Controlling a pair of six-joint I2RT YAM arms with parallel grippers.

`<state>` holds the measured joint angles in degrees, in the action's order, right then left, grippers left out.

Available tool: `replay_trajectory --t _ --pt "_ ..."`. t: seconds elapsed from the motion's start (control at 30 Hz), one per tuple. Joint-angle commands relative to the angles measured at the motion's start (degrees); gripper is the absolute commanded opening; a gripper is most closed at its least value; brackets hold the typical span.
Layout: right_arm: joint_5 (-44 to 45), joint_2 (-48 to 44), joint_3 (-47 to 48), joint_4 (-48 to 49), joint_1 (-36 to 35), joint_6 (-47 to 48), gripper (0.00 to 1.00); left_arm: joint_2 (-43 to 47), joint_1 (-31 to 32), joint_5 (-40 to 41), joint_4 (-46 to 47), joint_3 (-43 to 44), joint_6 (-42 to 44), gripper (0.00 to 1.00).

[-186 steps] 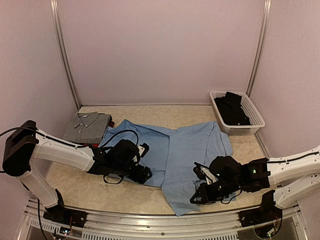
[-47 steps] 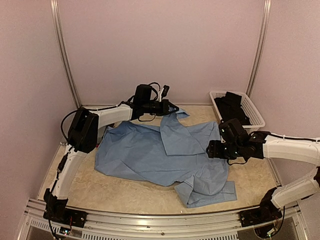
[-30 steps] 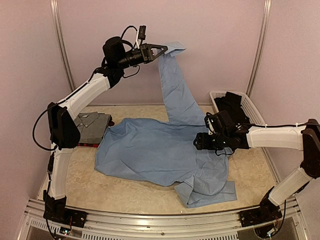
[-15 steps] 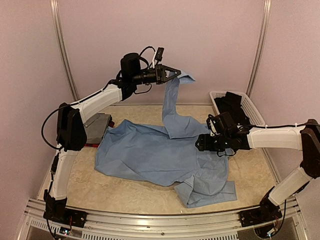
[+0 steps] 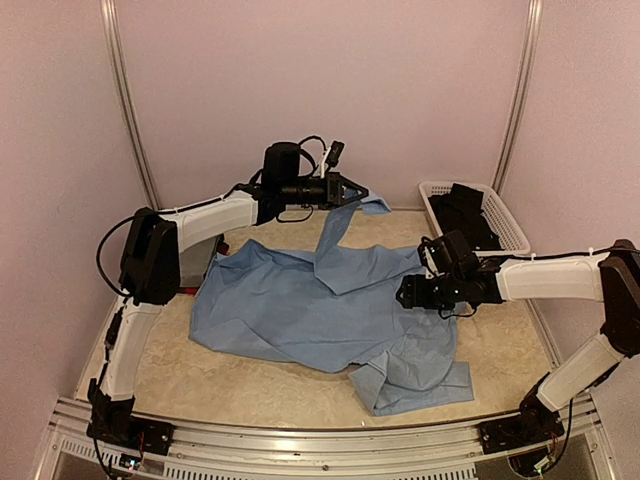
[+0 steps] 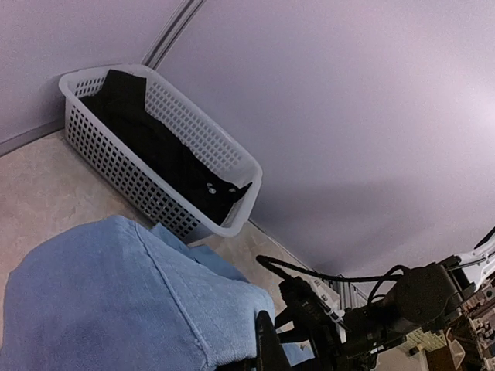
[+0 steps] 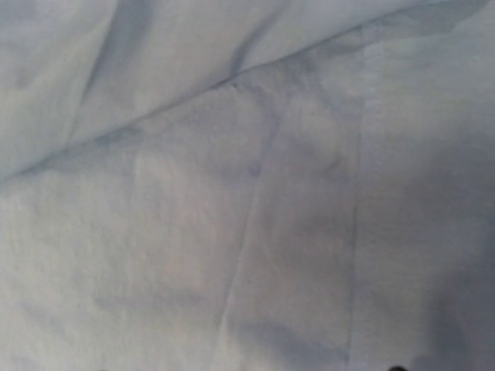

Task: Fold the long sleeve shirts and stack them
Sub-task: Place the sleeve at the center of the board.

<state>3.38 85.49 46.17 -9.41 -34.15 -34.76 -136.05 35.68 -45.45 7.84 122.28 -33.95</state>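
The light blue shirt (image 5: pixel 300 310) lies spread over the middle of the table. One of its sleeves (image 5: pixel 335 235) rises to my left gripper (image 5: pixel 356 193), which is shut on the sleeve end above the back of the table. In the left wrist view the blue cloth (image 6: pixel 116 301) hangs beside a dark fingertip (image 6: pixel 267 344). My right gripper (image 5: pixel 408 292) is open and hovers just above the shirt near its right shoulder. Pale blue cloth (image 7: pixel 247 185) fills the right wrist view, and no finger shows there. A bit of the grey shirt (image 5: pixel 198 264) shows behind my left arm.
A white mesh basket (image 5: pixel 510 228) with dark clothes stands at the back right, also the basket (image 6: pixel 232 158) in the left wrist view. My left arm stretches over the back left of the table. Pale walls close in three sides.
My left gripper has come down from high above the table with the sleeve, which now drapes lower over the shirt's body. The right gripper has stayed just above the shirt.
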Motion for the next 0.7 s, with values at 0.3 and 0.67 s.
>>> replay_trajectory --t 0.3,0.67 --pt "-1.0 -3.0 -2.1 0.4 1.5 0.5 0.73 -5.6 3.0 13.7 -15.8 -3.0 14.1 0.04" --pt "-1.3 -3.5 -2.6 0.1 1.7 0.7 0.74 1.2 2.4 9.8 -15.9 -14.6 17.1 0.36"
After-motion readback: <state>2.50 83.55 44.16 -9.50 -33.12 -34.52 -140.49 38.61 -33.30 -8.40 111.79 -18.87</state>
